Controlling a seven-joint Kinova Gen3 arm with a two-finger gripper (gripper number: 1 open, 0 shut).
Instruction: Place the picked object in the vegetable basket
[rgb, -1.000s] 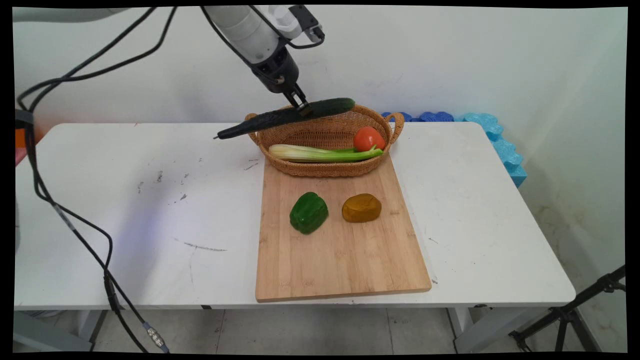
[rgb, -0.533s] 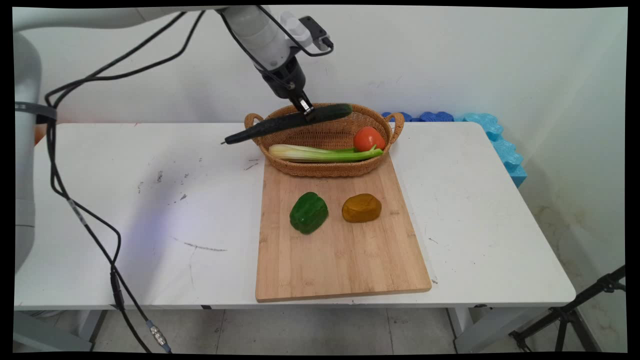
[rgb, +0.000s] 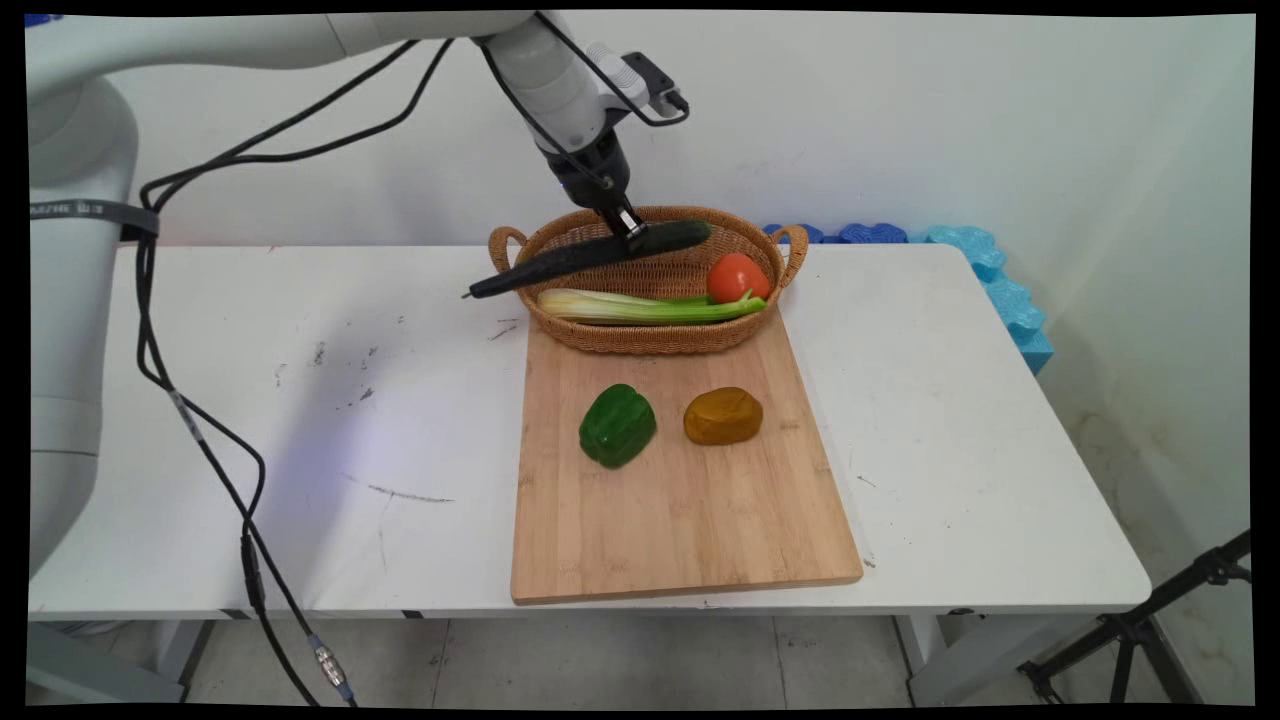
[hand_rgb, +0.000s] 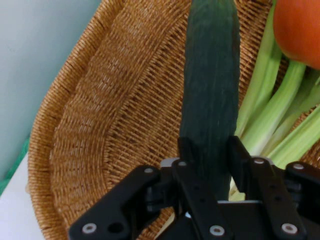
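Cucumber, long and dark green (rgb: 590, 252), hangs tilted over the oval woven wicker basket (rgb: 560, 326), its stem end low and projecting past the left rim; gripped off-centre, it droops. Black two-finger pincer (rgb: 634, 236) is clamped across it. Beneath lie pale green celery stalks (rgb: 640, 306) and a red tomato (rgb: 738, 277). Basket rests on the wooden cutting board (rgb: 680, 510) on the white worktop (rgb: 300, 420).

Looks like a robot lab: bare white wall (rgb: 900, 110), scuffed white table (rgb: 300, 420), blue foam mats (rgb: 1000, 290) stacked against wall, tripod leg (rgb: 1150, 625) on floor.
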